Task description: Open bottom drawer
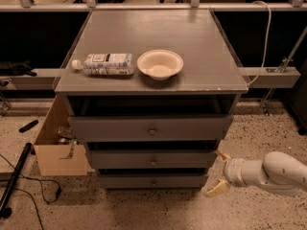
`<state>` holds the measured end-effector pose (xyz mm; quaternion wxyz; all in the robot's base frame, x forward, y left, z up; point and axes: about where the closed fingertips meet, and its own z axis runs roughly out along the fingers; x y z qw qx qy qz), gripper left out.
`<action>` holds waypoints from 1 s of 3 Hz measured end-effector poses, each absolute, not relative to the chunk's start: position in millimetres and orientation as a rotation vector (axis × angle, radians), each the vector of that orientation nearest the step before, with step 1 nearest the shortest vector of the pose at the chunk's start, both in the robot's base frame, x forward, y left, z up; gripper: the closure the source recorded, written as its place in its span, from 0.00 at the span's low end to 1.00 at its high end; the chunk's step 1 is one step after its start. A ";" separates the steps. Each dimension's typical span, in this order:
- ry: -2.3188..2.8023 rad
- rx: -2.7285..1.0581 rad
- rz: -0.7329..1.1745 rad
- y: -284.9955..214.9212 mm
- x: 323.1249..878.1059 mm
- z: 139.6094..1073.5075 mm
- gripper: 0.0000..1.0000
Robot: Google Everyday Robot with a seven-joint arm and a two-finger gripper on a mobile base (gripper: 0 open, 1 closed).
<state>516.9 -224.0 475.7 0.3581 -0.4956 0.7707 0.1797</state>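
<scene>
The bottom drawer is seen at six o'clock, not yet pulled out (its knob is small). The pincer is held spread wide at the drawer's three o'clock, beside the panel. The knob of the middle drawer, close above, could be gripped by mistake.

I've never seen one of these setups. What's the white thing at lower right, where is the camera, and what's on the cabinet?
The white thing is a robot arm. Its two-finger gripper is open and holds nothing, just right of the bottom drawer. The one camera looks down at the front of a grey three-drawer cabinet; where it is mounted isn't known. On top lie a plastic bottle on its side and a pale bowl.
</scene>
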 end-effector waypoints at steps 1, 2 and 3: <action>1.989 -1.279 0.464 -224.0 516.9 475.7 0.00; 1.986 -1.294 0.500 -209.1 514.8 457.2 0.00; 2.000 -1.326 0.562 -190.7 500.6 416.3 0.00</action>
